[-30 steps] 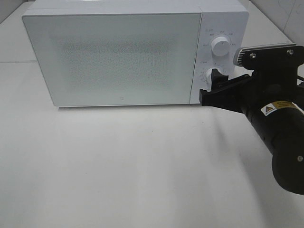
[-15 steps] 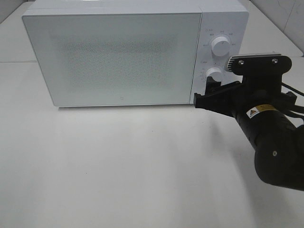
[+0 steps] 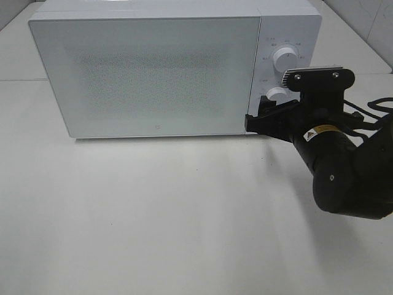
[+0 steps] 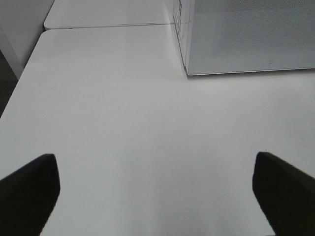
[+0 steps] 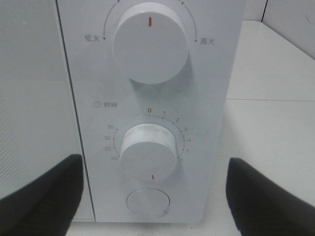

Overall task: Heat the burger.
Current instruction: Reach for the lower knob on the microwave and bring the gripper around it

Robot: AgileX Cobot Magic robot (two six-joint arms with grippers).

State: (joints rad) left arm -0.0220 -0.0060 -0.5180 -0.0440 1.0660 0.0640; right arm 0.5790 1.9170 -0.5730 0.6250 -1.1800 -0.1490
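Just white table (image 3: 153, 215), microwave (image 3: 147, 74), right claw (image 3: 263, 115)

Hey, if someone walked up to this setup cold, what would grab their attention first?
The big white microwave, door shut, dominates the back of the table. Next comes the black right arm, its open right hand held close to the control panel with the fingers spread either side of the timer dial, whose red mark is turned away from the 0. The left hand hangs open over the table, holding nothing.
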